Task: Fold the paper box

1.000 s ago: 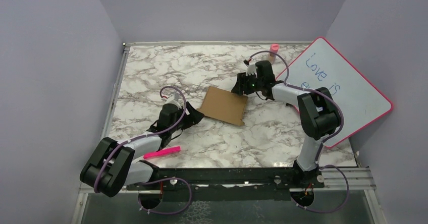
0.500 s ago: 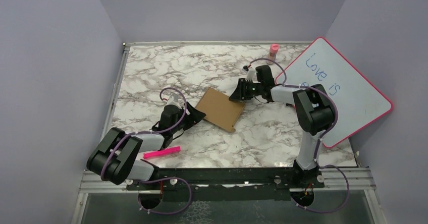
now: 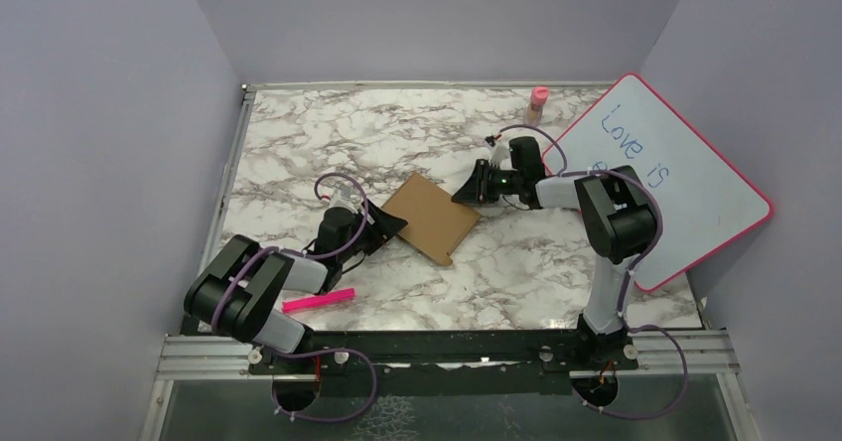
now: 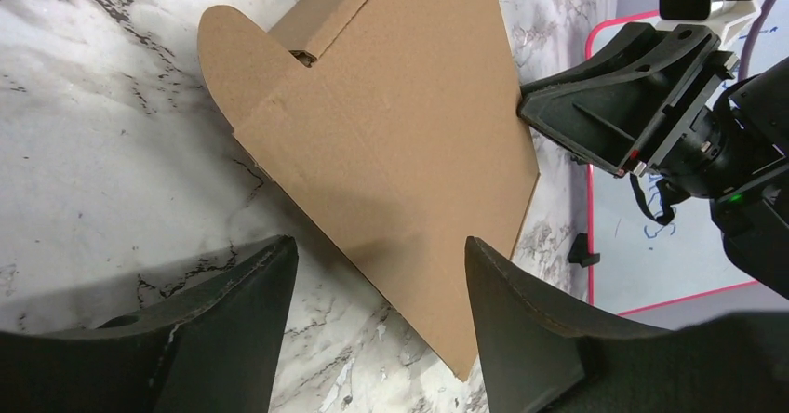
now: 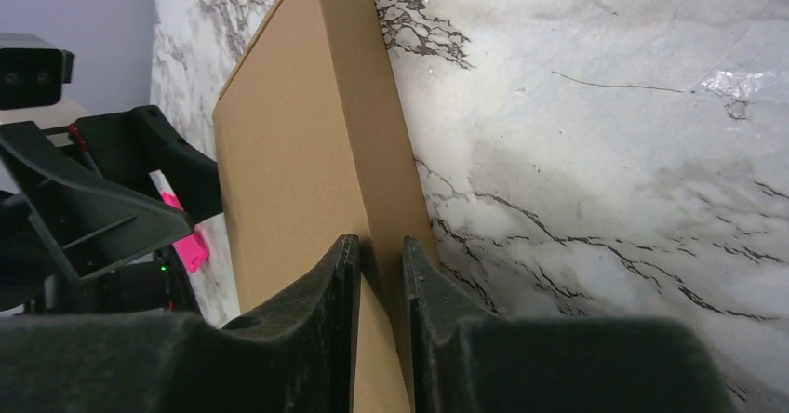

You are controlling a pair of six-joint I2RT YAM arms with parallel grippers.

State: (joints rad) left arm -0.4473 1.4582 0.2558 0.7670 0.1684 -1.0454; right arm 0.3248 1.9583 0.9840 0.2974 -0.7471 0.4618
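The marble table (image 3: 328, 143) spreads out in front of me, and a pink-framed whiteboard (image 3: 685, 188) with blue writing leans at its right side. Near the middle the paper box (image 3: 430, 218) lies flat and folded, turned so one corner points at my bases; a rounded tab sticks out on its far left side in my left wrist view (image 4: 400, 153).

My right gripper (image 3: 467, 191) comes in low from the box's right corner. Its fingers are nearly together with the cardboard edge pinched between them (image 5: 379, 246). My left gripper (image 3: 385, 227) sits at the opposite corner, spread wide and holding nothing; the box's near edge runs across the gap just ahead of its fingers (image 4: 377, 255).

A pink marker (image 3: 318, 300) lies beside my left arm, and a small pink bottle (image 3: 538, 98) stands at the far edge.
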